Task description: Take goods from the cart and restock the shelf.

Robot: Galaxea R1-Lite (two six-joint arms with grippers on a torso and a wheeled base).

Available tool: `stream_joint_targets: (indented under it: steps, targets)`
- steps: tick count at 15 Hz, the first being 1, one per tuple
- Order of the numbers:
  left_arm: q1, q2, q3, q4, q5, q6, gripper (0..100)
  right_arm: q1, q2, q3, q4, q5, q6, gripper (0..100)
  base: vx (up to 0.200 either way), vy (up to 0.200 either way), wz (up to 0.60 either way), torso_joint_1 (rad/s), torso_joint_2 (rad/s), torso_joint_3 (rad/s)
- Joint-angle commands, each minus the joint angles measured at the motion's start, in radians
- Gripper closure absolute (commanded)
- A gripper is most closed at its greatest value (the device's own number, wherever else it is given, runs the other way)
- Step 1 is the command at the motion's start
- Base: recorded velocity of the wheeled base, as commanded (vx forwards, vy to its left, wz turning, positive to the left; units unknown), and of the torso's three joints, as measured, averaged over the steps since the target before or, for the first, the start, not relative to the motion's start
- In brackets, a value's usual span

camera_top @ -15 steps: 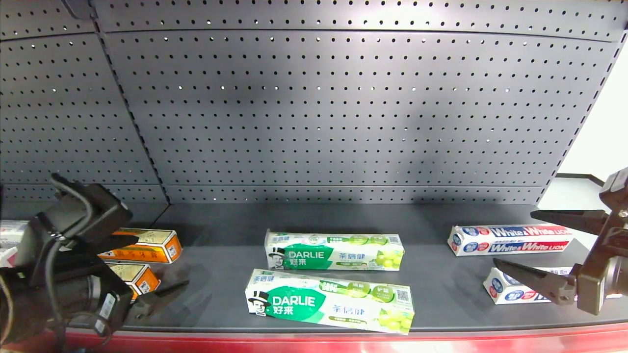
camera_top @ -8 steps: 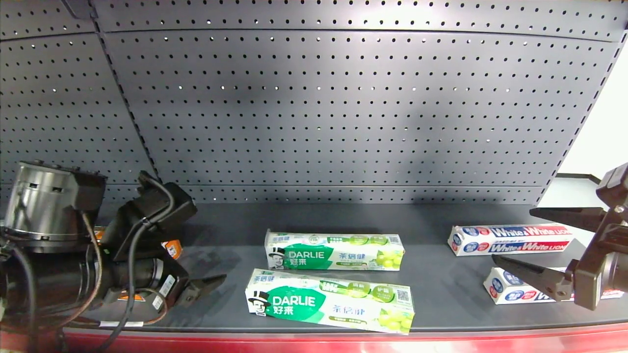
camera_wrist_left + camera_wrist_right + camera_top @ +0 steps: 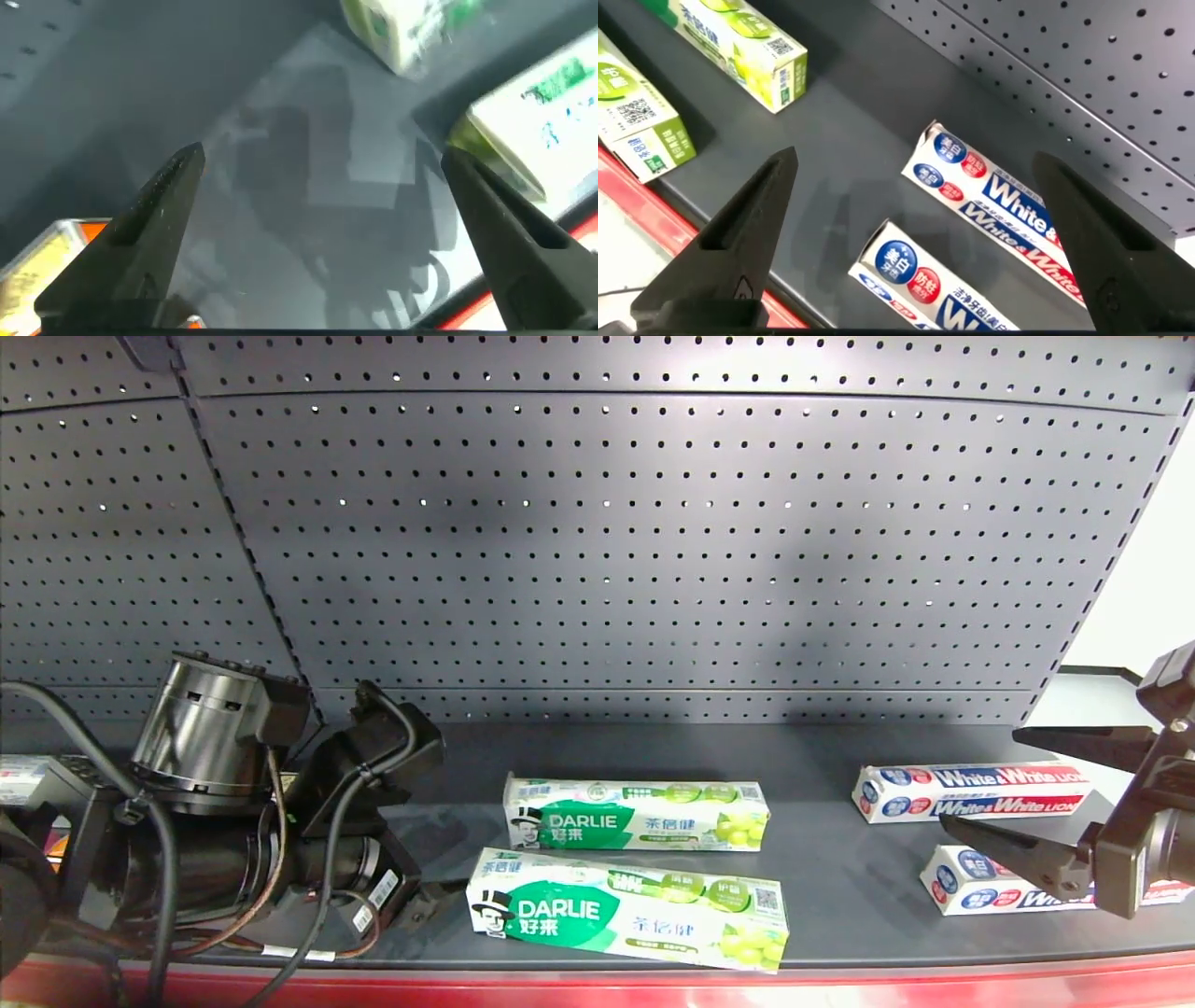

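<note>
Two green toothpaste boxes lie mid-shelf, one behind (image 3: 636,814) and one in front (image 3: 627,908). Two white toothpaste boxes lie at the right, the rear one (image 3: 971,791) and the front one (image 3: 990,891). My left gripper (image 3: 322,159) is open and empty, low over bare shelf just left of the green boxes (image 3: 537,121). An orange box (image 3: 37,266) sits by one of its fingers. My left arm (image 3: 233,859) covers the shelf's left part. My right gripper (image 3: 980,779) is open and empty, hovering in front of the white boxes (image 3: 1008,201).
The dark grey shelf board (image 3: 840,868) has a red front edge (image 3: 597,985) and a perforated back panel (image 3: 653,569). Bare shelf lies between the green and white boxes, and behind the green ones.
My left arm has swung right along the shelf toward the green boxes, now covering the orange boxes. The right gripper has barely shifted and stays open.
</note>
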Motion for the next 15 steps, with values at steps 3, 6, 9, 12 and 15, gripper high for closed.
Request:
stream_joint_targets:
  steps: [3, 6, 9, 12, 15]
  targets:
    - [-0.026, -0.004, 0.001, -0.001, 0.0, -0.001, 0, -0.002, 0.014, 0.004, -0.018, 0.001, -0.001, 0, 0.0, 0.0, 0.0, 0.0, 0.0, 0.0]
    - [-0.044, -0.01, 0.003, 0.002, 0.01, -0.001, 0, -0.002, 0.015, 0.007, -0.018, 0.001, -0.001, 0, 0.0, 0.0, 0.0, 0.0, 0.0, 0.0]
    - [-0.044, -0.01, 0.004, 0.002, 0.012, -0.001, 0, -0.004, 0.014, 0.01, -0.018, 0.001, -0.001, 0, 0.0, 0.0, 0.0, 0.0, 0.0, 0.0]
    - [-0.044, -0.026, 0.027, 0.002, 0.012, -0.001, 0, 0.005, 0.014, 0.012, -0.018, 0.005, -0.002, 0, 0.0, 0.0, 0.0, 0.0, 0.0, 0.0]
    - [-0.042, -0.043, 0.046, 0.002, 0.012, -0.001, 0, 0.042, 0.014, 0.03, -0.018, 0.005, -0.005, 0, 0.0, 0.0, 0.0, 0.0, 0.0, 0.0]
